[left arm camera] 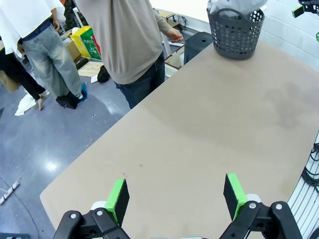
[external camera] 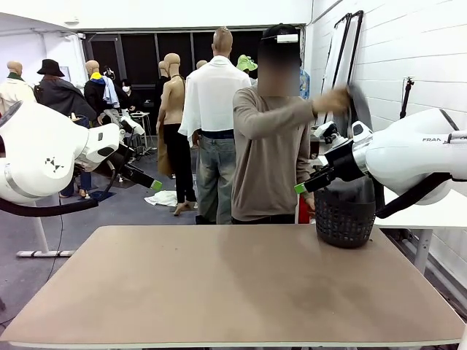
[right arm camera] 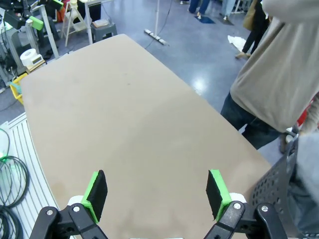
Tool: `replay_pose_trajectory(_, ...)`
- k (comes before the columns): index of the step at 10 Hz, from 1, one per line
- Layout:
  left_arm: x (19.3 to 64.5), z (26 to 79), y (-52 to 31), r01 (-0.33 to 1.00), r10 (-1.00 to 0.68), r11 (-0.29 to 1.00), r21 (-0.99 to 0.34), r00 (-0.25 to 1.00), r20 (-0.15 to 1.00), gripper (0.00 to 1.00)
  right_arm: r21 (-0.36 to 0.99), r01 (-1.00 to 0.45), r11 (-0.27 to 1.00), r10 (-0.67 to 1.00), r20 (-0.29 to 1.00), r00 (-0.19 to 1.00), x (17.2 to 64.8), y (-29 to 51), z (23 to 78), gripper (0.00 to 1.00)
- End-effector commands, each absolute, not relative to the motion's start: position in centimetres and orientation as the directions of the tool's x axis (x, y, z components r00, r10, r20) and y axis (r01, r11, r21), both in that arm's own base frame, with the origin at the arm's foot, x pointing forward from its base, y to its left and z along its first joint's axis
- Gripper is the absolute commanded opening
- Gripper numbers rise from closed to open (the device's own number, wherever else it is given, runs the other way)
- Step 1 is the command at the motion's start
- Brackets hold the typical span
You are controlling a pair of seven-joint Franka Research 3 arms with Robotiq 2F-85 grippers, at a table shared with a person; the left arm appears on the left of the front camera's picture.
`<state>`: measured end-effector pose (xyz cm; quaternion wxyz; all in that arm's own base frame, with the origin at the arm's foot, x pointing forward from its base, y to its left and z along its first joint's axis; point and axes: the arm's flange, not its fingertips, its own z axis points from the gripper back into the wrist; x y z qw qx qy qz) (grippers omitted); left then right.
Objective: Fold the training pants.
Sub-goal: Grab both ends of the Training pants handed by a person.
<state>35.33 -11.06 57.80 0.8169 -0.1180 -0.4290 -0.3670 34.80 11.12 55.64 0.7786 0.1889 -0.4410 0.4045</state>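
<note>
At the table's (external camera: 219, 292) far right corner, the person's hand (external camera: 333, 100) is lifting grey cloth out of the laundry basket (external camera: 344, 219). I'm reading it as the training pants (external camera: 360, 109), but can't confirm. More grey fabric is sitting in the basket. Folding isn't starting yet: the garment isn't lying on the tabletop, so spreading and every fold are still to do. Left gripper (left arm camera: 177, 195) and right gripper (right arm camera: 157, 191) are both hanging released, jaws wide and holding nothing. The right one is near the basket, the left well apart from it.
</note>
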Motion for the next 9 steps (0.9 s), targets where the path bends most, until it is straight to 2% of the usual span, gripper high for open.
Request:
replay_pose_trajectory(1,35.35,57.77,-10.89,0.707,-0.506,0.695,0.127,0.356,0.785,1.00,-0.063,-0.796,0.602,0.464,0.839,0.285,34.80,11.10,55.63,1.00)
replay_pose_trajectory(9,35.35,57.77,-10.89,0.707,-0.506,0.695,0.127,0.356,0.785,1.00,-0.063,-0.796,0.602,0.464,0.839,0.285,34.80,11.10,55.63,1.00)
